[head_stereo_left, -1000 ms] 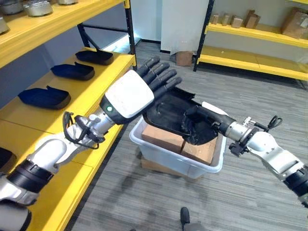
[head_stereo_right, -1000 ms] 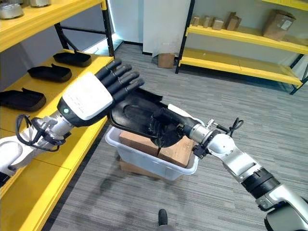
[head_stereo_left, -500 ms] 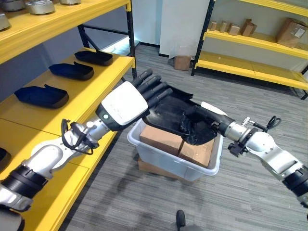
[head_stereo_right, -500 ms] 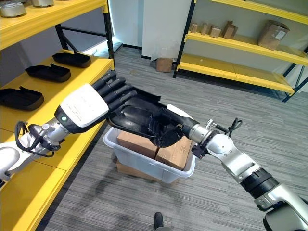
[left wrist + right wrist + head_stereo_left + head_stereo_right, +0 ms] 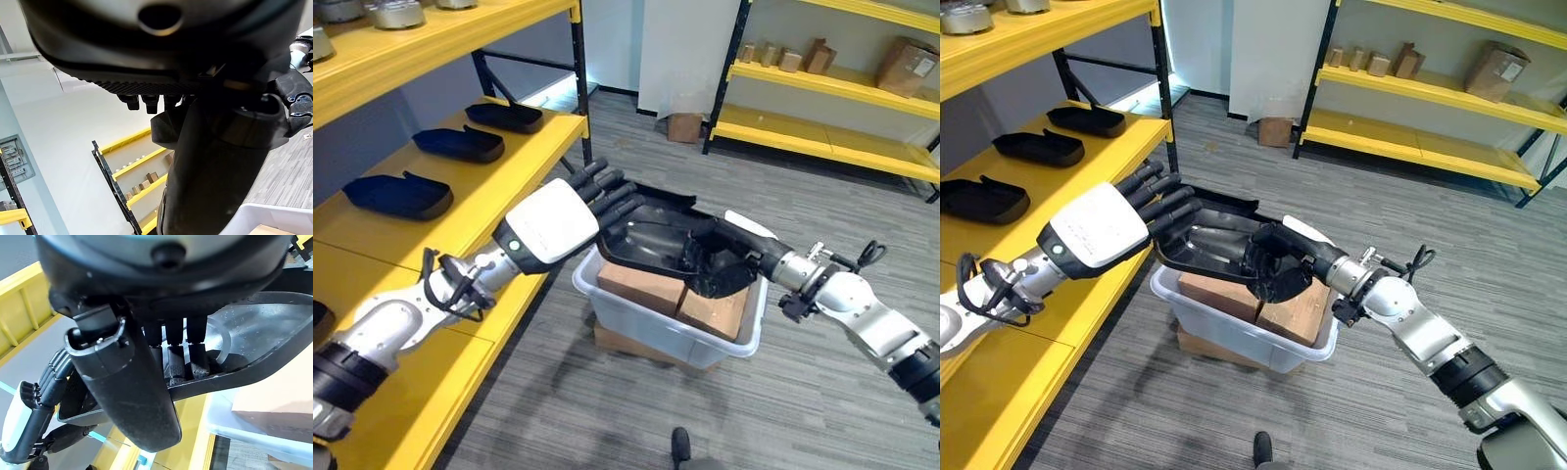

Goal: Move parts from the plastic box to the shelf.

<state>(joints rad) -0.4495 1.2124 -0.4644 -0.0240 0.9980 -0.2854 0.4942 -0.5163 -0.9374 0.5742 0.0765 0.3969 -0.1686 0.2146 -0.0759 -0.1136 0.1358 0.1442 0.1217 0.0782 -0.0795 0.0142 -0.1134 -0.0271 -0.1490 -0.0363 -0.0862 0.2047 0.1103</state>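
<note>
A black tray-like part (image 5: 641, 235) hangs tilted over the white plastic box (image 5: 656, 338). My right hand (image 5: 717, 262) is shut on its near right rim, with the thumb (image 5: 128, 389) over the edge and the fingers (image 5: 176, 355) inside the part (image 5: 259, 340). My left hand (image 5: 556, 221) is open, its straight fingers lying along the part's left edge, between the box and the yellow shelf (image 5: 494, 196). Three similar black parts (image 5: 460, 144) lie in a row on that shelf.
Two cardboard blocks (image 5: 641, 282) fill the plastic box, which stands on a cardboard piece on the grey floor. A dark shelf post (image 5: 578, 69) rises at the shelf's far corner. Metal parts (image 5: 391, 14) sit on the upper shelf. A second yellow rack (image 5: 822, 83) with small boxes lines the far wall.
My left hand has come down from above the part to its left edge, fingers still straight. The right hand keeps its hold and the part has sunk slightly toward the box.
</note>
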